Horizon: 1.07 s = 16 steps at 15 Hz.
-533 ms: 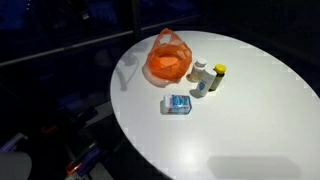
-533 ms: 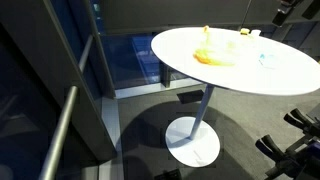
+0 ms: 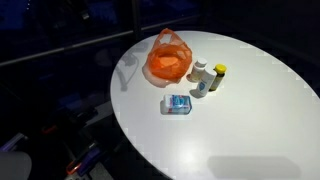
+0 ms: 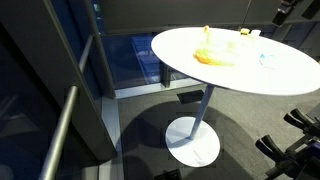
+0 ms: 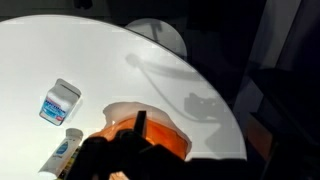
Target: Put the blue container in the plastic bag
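Here, a round white table [image 3: 245, 120] fills most of the frame in an exterior view, with five things grouped in its upper left part. The blue container [image 3: 178, 104] lies flat on the tabletop, just below the orange plastic bag [image 3: 167, 62] and apart from it, outside the bag. To the right of the bag stand a white bottle [image 3: 202, 79] with a blue label, another white bottle and, just beside them, a bottle with a yellow cap [image 3: 218, 77], all upright.

In the wrist view the container [image 5: 60, 102] sits at the left edge of the frame, pale blue and white with a printed label. The print is too small and blurred to read, and no brand can be made out. Below it a bottle [image 5: 62, 153] lies slanted across the lower left corner, its label also unreadable. The bag [image 5: 165, 132] shows at the bottom centre, its mouth open.

The gripper [image 5: 112, 160] appears only as dark shapes along the bottom edge, over the bag. Its jaws are fully apart.
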Motion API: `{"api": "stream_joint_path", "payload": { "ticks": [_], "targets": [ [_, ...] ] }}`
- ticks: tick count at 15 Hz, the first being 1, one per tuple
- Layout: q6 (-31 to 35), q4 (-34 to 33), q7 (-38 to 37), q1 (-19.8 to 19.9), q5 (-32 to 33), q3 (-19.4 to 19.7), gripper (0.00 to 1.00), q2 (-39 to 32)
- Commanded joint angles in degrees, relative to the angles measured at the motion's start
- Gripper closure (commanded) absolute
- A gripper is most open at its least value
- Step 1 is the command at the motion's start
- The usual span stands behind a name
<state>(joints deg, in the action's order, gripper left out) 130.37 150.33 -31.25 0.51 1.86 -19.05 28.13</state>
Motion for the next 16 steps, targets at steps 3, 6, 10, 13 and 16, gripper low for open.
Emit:
{"api": "stream_joint_path", "payload": {
  "ticks": [3, 6, 10, 13, 16],
  "targets": [
    [-1.39, -2.97, 1.5, -0.25, -0.49, 4.49, 0.0, -1.61],
    [-1.65, -4.54, 3.09, 0.18, -1.5, 7.63, 0.0, -2.85],
    [-0.7, -6.86, 4.25, 1.53, -1.37, 11.16, 0.0, -6.22],
    [0.15, -9.06, 4.83, 2.62, -1.26, 13.31, 0.0, -9.49],
    [0.48, -11.7, 5.64, 3.38, -1.42, 15.26, 0.0, -12.96]
  ]
}}
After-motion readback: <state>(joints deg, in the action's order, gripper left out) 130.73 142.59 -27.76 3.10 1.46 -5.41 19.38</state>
